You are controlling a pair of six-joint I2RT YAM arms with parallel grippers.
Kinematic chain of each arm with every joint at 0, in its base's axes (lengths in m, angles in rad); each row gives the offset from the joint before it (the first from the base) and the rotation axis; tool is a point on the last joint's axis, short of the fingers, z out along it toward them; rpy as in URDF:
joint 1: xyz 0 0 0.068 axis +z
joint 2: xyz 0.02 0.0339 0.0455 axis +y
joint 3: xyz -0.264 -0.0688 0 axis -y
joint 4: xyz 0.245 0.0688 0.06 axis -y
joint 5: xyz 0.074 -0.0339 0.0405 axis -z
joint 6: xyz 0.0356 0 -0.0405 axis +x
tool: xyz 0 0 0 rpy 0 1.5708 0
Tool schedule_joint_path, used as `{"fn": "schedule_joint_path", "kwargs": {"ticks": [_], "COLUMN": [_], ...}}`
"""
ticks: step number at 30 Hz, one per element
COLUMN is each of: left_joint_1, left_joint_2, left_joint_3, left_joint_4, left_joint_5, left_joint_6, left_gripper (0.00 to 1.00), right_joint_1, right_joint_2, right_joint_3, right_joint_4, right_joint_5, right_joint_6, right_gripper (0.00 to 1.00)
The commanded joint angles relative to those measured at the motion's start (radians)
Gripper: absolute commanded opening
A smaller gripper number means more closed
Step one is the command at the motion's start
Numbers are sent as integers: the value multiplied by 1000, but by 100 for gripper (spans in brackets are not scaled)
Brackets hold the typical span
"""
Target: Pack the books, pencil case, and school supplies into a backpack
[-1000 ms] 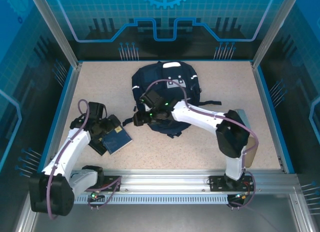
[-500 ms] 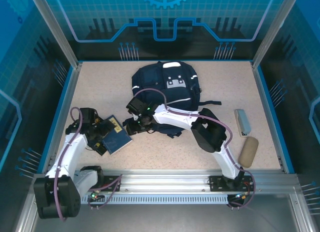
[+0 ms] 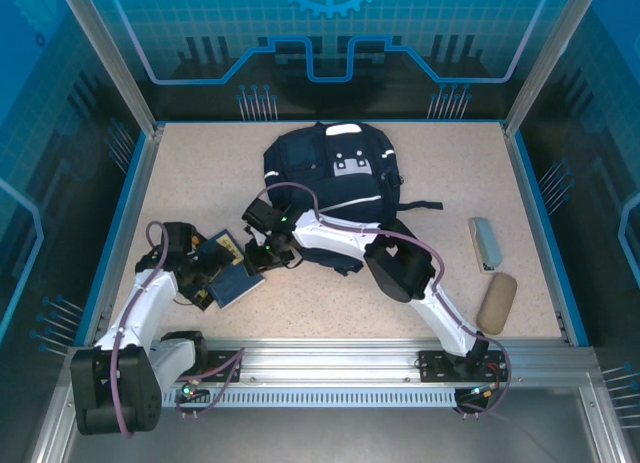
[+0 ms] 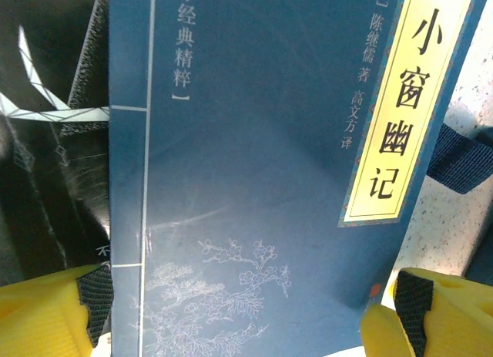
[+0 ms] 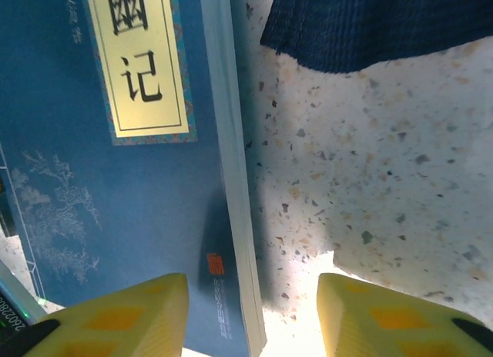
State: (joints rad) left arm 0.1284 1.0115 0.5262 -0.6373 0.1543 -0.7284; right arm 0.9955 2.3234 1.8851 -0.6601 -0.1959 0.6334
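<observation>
Left pincer [image 4: 246,289]: jaws spread wide, one yellow fingertip [image 4: 54,311] at each side of a blue book [image 4: 254,180]. The cover lies across the gap between them. Whether the pads press on its edges cannot be told.

Right pincer [image 5: 254,295]: jaws apart, gripping nothing. One finger hangs over the cover of the same blue book [image 5: 92,218], the other over the bare speckled bench [image 5: 370,156]. The book's long edge runs up through the gap. Navy fabric [image 5: 362,25] lies at the far right of that view.

From above, the books [image 3: 232,271] lie flat on the bench [image 3: 430,153] at near left, outside the backpack [image 3: 335,173]. The left pincer [image 3: 208,275] is at their left side and the right pincer [image 3: 262,251] at their near right corner. The backpack lies flat at far centre, white patch uppermost, with the right arm reaching across its near edge.

A grey case [image 3: 485,243] and a tan pouch [image 3: 497,301] lie well apart from the books, at the right.
</observation>
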Motion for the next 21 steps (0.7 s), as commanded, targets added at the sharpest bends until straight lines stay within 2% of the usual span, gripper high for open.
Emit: {"fn": "schedule_joint_path", "kwargs": {"ticks": [1, 9, 15, 21], "left_joint_1": [13, 14, 14, 14], "left_joint_2": [-4, -40, -65, -89], "left_joint_3": [-21, -58, -116, -130], "left_joint_4": [41, 163, 309, 335], "left_joint_5": [82, 201, 339, 365], "left_joint_6": [-8, -25, -58, -66], "left_gripper": [96, 95, 89, 78], "right_joint_1": [16, 17, 4, -5], "right_joint_2": [45, 73, 85, 98], "right_joint_3": [27, 27, 32, 49], "right_joint_4": [-48, -78, -84, -102], "right_joint_5": [-20, 1, -13, -17], "right_joint_6": [-2, 9, 24, 26], "right_gripper": [44, 38, 38, 38]}}
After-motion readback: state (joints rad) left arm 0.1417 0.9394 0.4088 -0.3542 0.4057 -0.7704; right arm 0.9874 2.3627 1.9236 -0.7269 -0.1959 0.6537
